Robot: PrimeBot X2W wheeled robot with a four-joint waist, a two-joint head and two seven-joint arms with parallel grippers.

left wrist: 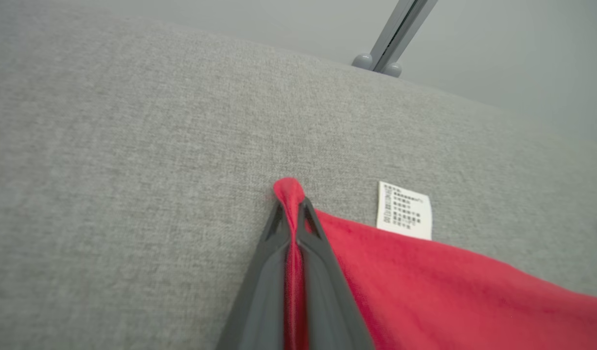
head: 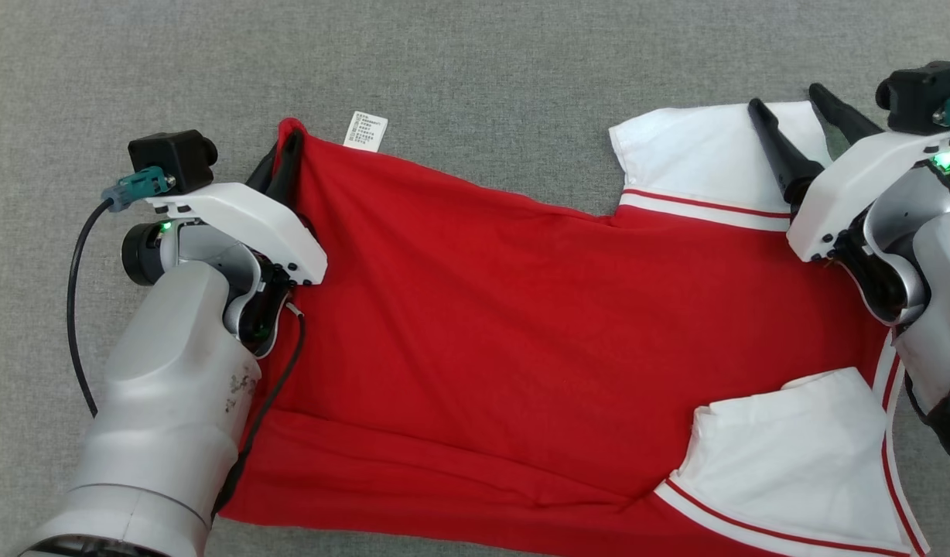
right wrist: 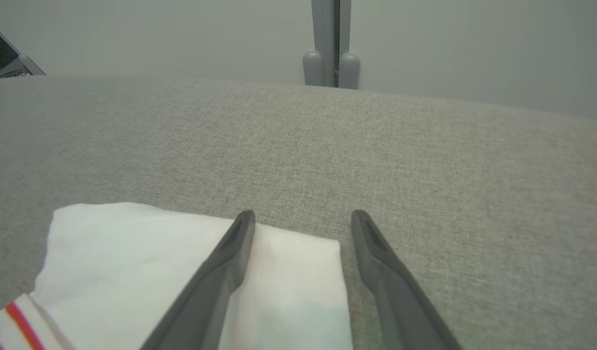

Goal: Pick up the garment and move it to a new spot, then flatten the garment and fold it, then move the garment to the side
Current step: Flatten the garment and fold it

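So the left hand [head: 289, 139] is pinching a corner of the shirt [head: 483, 309] at upper left, next to the label [head: 366, 130]. The right hand [head: 786, 97] sits wide open over the sleeve [head: 691, 155], upper right.

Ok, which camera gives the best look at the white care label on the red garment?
The left wrist view: the care label is large there, printed lines visible, beside the left gripper shut on the garment corner. The head view shows it small, at the garment's far edge.
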